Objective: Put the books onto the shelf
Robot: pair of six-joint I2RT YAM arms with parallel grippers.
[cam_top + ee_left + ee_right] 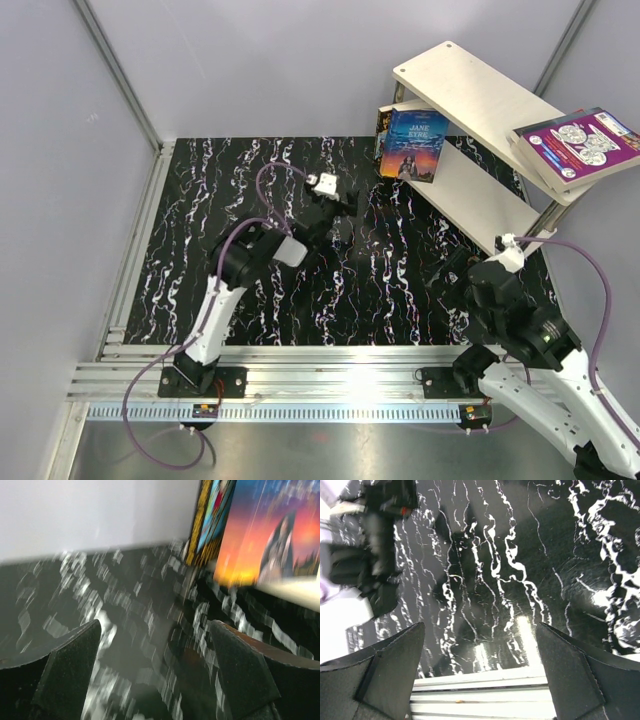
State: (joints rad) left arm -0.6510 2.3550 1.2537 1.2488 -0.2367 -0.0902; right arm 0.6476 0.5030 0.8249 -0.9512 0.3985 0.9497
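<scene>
Left gripper point(155, 650) hovers low over the black marbled table point(200, 220), jaws spread wide with nothing between them, just short of the shelf point(470, 90). "Jane Eyre" point(414, 144) stands upright at the left end of the lower board, fronting other upright books point(385, 122); the wrist view of them is blurred. A purple book with white circles point(580, 143) lies flat on the right end of the upper board. Right gripper point(480, 645) hangs above the table, jaws likewise wide and empty.
</scene>
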